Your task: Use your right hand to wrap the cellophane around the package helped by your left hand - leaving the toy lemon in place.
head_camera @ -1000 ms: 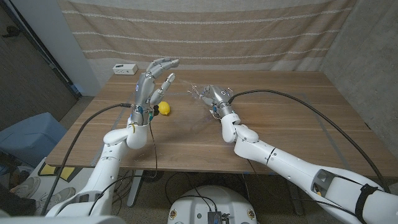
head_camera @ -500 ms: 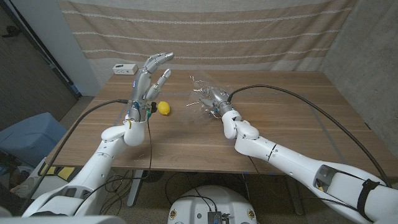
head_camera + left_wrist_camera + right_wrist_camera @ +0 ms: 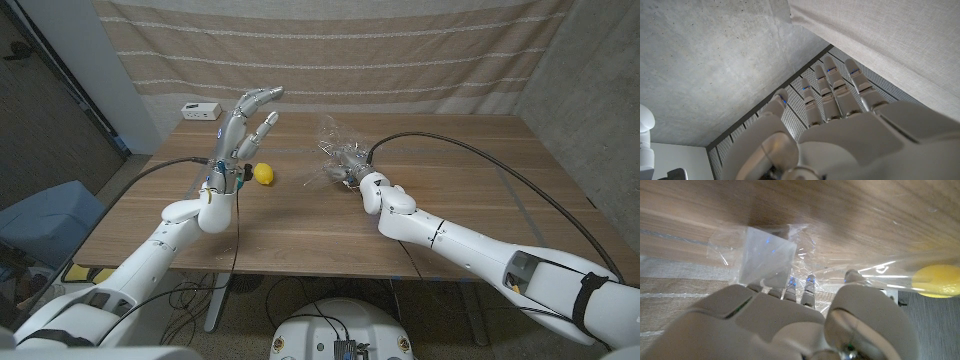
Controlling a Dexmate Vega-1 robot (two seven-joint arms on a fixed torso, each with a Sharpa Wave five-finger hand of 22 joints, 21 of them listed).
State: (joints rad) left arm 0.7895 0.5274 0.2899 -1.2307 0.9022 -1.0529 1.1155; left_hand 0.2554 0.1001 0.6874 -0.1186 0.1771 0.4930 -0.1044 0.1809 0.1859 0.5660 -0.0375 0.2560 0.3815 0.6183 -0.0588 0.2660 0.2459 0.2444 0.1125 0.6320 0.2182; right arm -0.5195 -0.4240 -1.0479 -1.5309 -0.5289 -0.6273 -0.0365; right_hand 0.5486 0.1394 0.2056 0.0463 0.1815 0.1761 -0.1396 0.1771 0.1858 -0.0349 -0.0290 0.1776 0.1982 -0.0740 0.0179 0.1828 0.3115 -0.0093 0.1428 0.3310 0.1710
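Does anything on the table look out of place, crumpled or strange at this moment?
The cellophane is bunched and crumpled in the right hand, not lying smooth around the package. The left hand is raised off the table with fingers spread, holding nothing. The toy lemon lies on the table between the hands, apart from both.

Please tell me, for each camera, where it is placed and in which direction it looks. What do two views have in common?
Head view: on the robot's head, looking down at the table; both arms, left robot hand raised, right robot hand in cellophane.
Left wrist view: behind the left robot hand, facing wall and curtain.
Right wrist view: behind the right robot hand, facing cellophane on the table.
Head and right wrist views share the lemon.
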